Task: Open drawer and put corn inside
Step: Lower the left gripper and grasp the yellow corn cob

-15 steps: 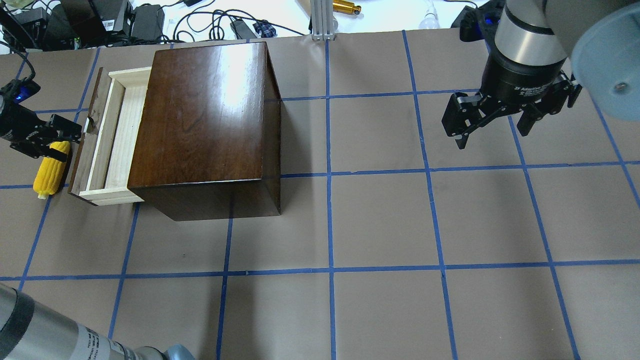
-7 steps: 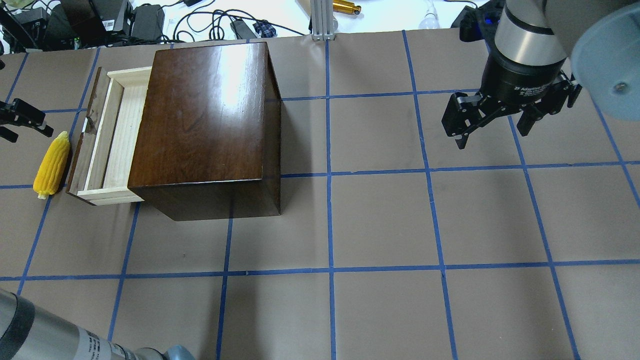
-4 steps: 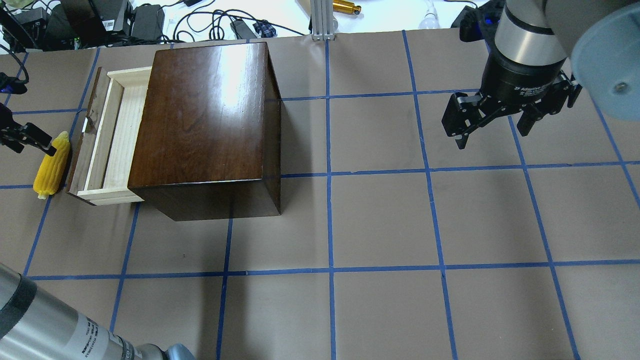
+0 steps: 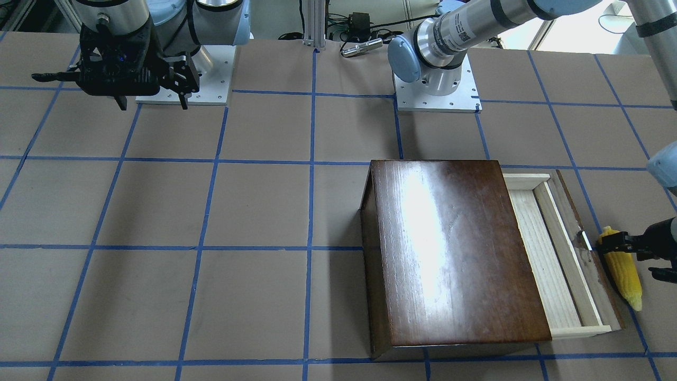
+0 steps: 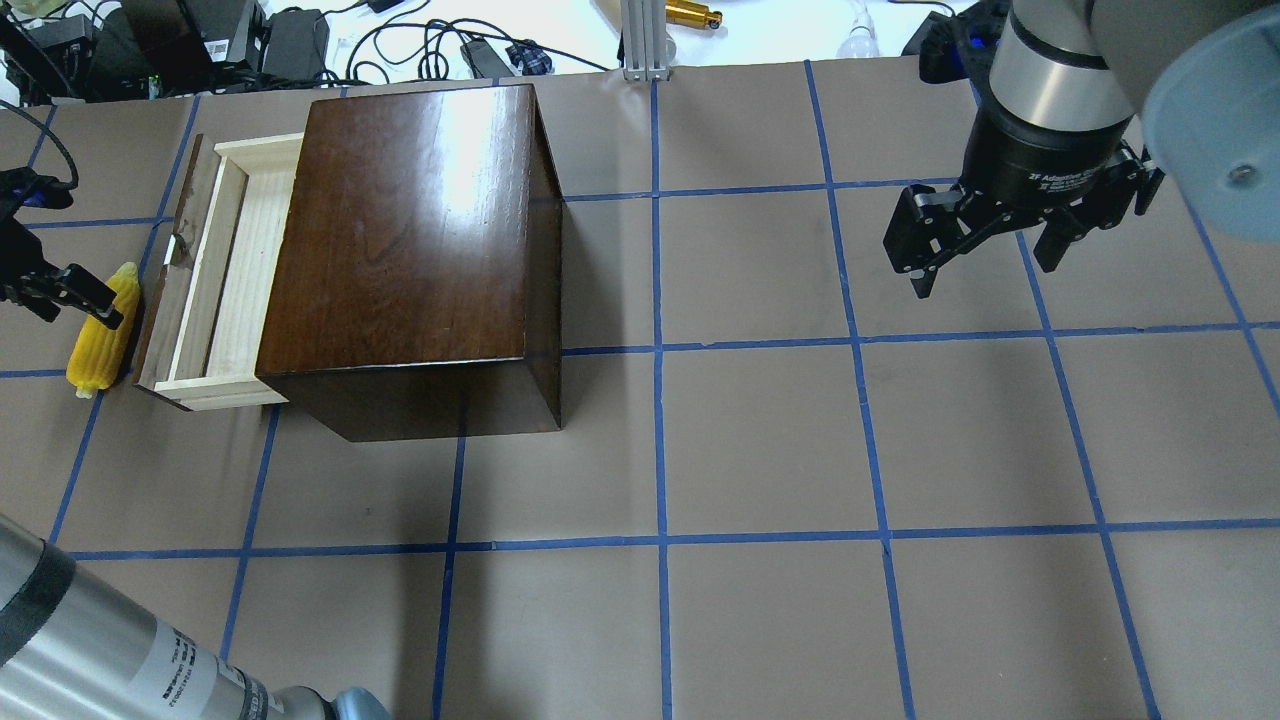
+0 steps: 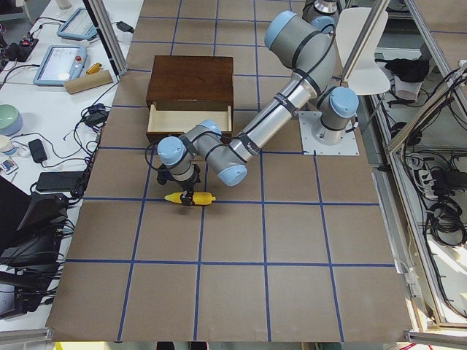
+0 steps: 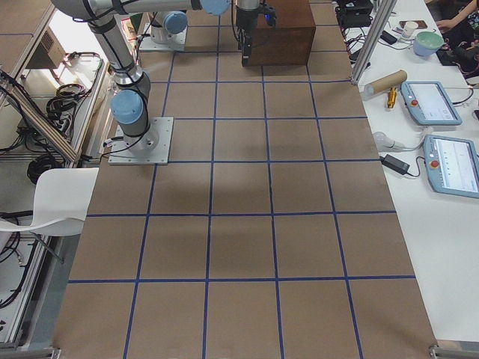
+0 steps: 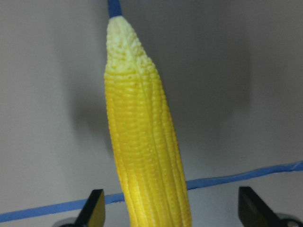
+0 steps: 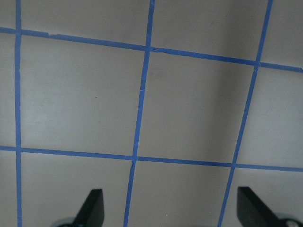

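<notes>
The corn lies on the table just left of the drawer's dark front panel, pale tip pointing away from me. The drawer stands pulled out of the dark-brown box, its pale tray empty. My left gripper is open and low over the corn's upper half. In the left wrist view the corn lies between the two spread fingertips, with a gap on each side. From the front, the corn sits beside the drawer. My right gripper is open and empty, far right.
Cables, power bricks and a brass cylinder lie beyond the table's far edge. A metal post stands at the back middle. Blue tape lines grid the brown table.
The left gripper, higher at first, moved away to the left, and has now come down over the corn. Corn, drawer and right arm have not moved.
</notes>
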{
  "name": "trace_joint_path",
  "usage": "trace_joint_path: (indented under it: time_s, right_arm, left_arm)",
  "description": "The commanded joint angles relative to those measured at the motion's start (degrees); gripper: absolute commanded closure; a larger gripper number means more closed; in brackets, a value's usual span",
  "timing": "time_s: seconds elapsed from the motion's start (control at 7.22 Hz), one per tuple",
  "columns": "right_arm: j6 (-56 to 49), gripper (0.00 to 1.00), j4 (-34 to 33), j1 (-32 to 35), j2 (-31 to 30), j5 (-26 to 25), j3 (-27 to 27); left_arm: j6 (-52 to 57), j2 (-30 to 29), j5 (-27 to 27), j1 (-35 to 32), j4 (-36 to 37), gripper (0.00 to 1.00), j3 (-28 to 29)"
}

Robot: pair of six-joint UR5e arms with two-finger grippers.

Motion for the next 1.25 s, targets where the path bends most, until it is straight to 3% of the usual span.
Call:
trace_joint_path:
  time_s: [0.0,0.28,0.42,0.69,0.83,1.11]
  right_arm:
    - [0.00,0.00,0.00,0.00,0.04,-0.01,0.00]
    - [0.00,0.00,0.00,0.00,0.04,-0.01,0.00]
    - [0.00,0.00,0.00,0.00,0.04,-0.01,0.00]
    - [0.00,0.00,0.00,0.00,-0.05,-0.01,0.00]
    - [0.00,0.00,0.00,0.00,-0.05,0.08,0.00]
    - [0.00,0.00,0.00,0.00,0.04,-0.01,0.00]
  left_arm:
    - [-0.19,-1.69,0.12,0.23,0.34,0.00,0.05]
    - [-0.19,-2.49,0.20,0.23,0.61,0.00,0.14]
    - [-0.19,-2.58,0.12,0.23,1.30,0.07,0.14]
    - [-0.11,-2.58,0.12,0.23,1.40,0.80,0.23]
    - [-0.19,-2.49,0.12,0.23,1.40,1.00,0.23]
    - [-0.19,-2.49,0.12,0.23,1.40,1.00,0.23]
